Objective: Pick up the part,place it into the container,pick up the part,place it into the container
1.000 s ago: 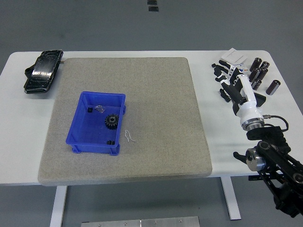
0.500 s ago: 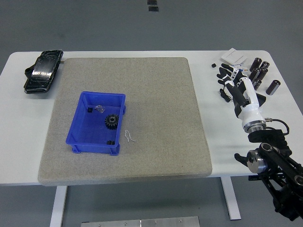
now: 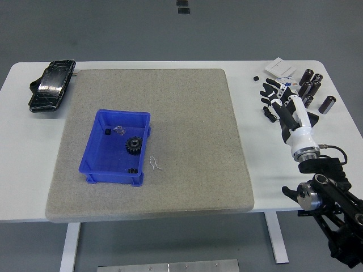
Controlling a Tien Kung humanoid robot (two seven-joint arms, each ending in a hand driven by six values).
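The right hand (image 3: pixel 279 97) lies over the table's right side, fingers spread and holding nothing. The dark cylindrical parts (image 3: pixel 311 88) stand just beyond it to the right, nearest this hand. The blue container (image 3: pixel 101 164), already holding a gear (image 3: pixel 134 145), sits well off to the left on the grey mat (image 3: pixel 187 124).

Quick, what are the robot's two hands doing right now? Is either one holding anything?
Left hand: not in view.
Right hand: open, fingers spread, holding nothing, over the white table beside the dark cylinders.

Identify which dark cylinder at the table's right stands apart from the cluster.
The rightmost dark cylinder, lying alone; the other cylinders bunch together behind the right hand.
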